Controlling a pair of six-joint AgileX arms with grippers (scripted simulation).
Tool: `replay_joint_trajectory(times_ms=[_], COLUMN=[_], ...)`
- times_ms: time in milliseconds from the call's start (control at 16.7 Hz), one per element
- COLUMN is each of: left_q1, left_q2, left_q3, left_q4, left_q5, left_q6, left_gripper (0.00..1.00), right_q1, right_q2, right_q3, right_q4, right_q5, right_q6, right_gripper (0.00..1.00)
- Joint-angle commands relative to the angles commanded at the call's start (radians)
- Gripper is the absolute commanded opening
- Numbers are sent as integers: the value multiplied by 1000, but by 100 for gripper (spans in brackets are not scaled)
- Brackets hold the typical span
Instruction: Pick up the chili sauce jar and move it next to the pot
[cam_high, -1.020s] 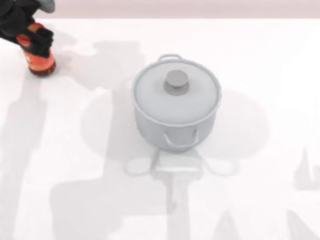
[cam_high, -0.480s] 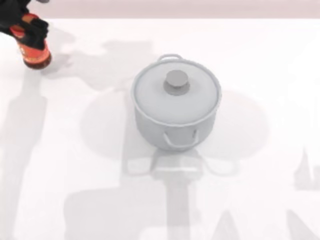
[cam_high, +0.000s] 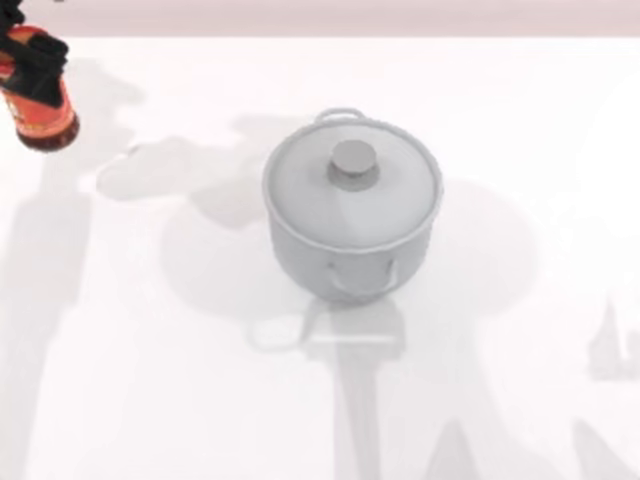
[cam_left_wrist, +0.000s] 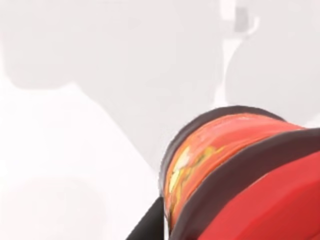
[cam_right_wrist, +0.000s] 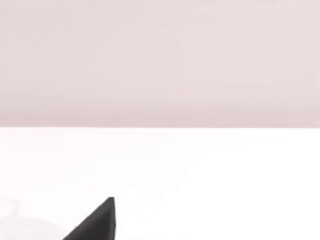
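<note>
Obstacle — the pot (cam_high: 352, 205), mid-table, well apart from the left gripper (cam_high: 30, 62); bare table (cam_high: 150, 330) lies between them.

No lettering can be read anywhere. The small cylindrical jar with the red-orange label (cam_high: 40, 105), far left of the pale grey metal pot (cam_high: 352, 205), shows only yellow-orange blotches.

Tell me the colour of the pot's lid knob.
Grey, a shade darker than the pale lid; the knob shows best in the top view.
</note>
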Motion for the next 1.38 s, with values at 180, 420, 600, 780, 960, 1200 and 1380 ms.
replay_joint_trajectory(times_ms=[180, 420, 600, 780, 960, 1200, 1380], left_q1=[7, 10, 4, -9, -61, -169, -258], left_q2=[-136, -209, -207, -214, -243, -312, -369], left_q3=[-170, -248, -245, -270, -346, -498, -624], left_q4=[45, 70, 68, 81, 130, 234, 320], left_q5=[-1, -1, -1, -13, -51, -124, -184], left_q6=[4, 6, 7, -29, -158, -426, -646], left_gripper=[0, 0, 0, 0, 0, 0, 0], right_q1=[0, 0, 0, 0, 0, 0, 0], right_q2=[0, 0, 0, 0, 0, 0, 0], right_q3=[0, 0, 0, 0, 0, 0, 0], right_q4=[0, 0, 0, 0, 0, 0, 0], right_q5=[0, 0, 0, 0, 0, 0, 0], right_q6=[0, 0, 0, 0, 0, 0, 0], right_gripper=[100, 100, 100, 100, 100, 100, 100])
